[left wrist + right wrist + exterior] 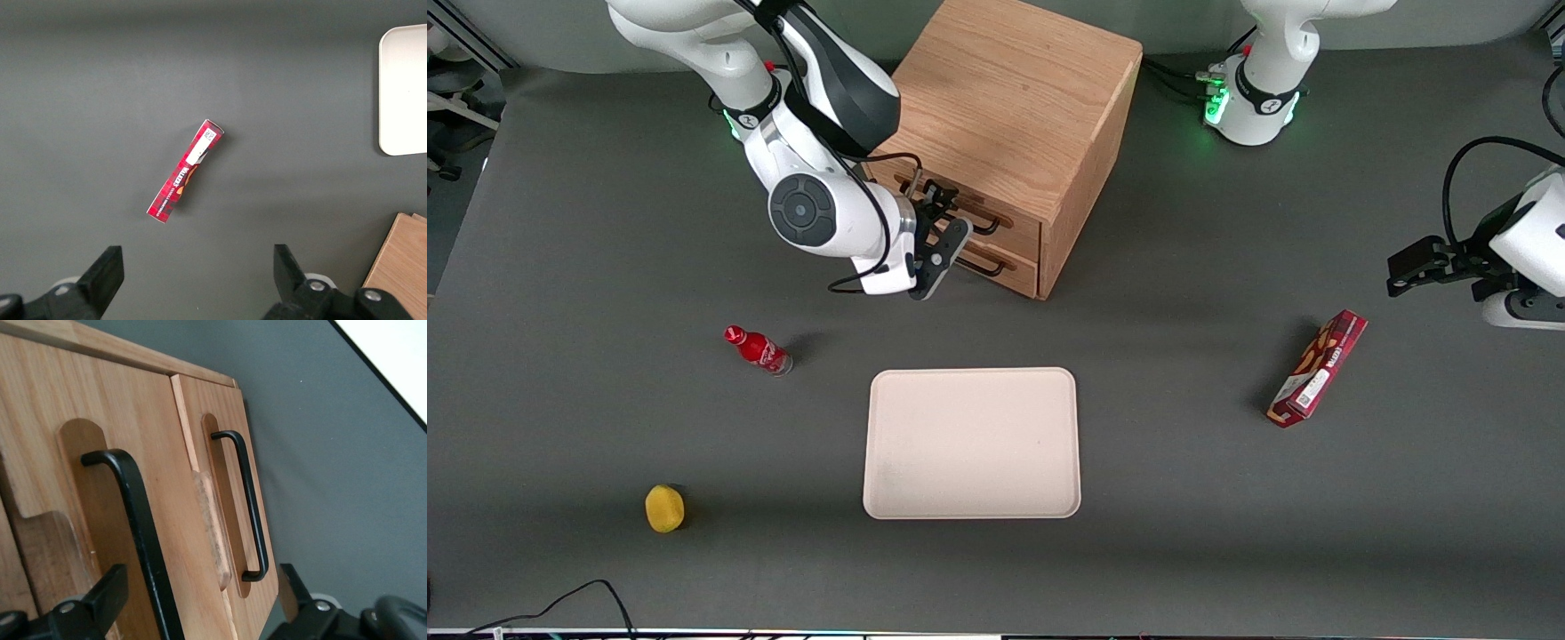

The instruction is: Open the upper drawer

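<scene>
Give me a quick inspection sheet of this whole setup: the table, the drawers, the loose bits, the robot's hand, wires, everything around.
Surface: dark grey table, flat.
Job's things: upper drawer of the wooden cabinet looks shut; its black handle runs between the fingers.
Clutter: lower drawer; beige tray; red bottle; yellow round object; red snack box toward the parked arm's end.
Grippers: gripper in front of the upper drawer, open around the handle, not closed on it.
Cables: black cable at the table edge nearest the front camera.
Surroundings: equipment beyond the table's far left corner.
</scene>
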Action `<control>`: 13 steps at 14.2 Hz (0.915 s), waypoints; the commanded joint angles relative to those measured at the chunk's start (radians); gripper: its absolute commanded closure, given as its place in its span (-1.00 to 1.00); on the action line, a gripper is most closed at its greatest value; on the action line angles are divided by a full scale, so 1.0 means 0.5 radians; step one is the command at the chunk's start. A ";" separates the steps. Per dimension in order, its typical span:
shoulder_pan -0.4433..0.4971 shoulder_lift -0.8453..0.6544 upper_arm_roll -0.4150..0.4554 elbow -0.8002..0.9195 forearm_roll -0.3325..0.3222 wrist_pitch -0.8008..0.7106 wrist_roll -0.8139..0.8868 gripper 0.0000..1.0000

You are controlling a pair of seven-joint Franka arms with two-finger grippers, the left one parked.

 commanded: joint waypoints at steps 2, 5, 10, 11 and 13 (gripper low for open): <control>0.013 -0.068 0.010 -0.098 0.021 0.084 0.032 -1.00; 0.013 -0.065 0.014 -0.122 0.021 0.136 0.035 -1.00; 0.013 -0.062 0.020 -0.184 0.021 0.237 0.032 -1.00; 0.013 -0.062 0.020 -0.187 0.021 0.240 0.032 -1.00; 0.013 -0.059 0.020 -0.187 0.018 0.246 0.032 -1.00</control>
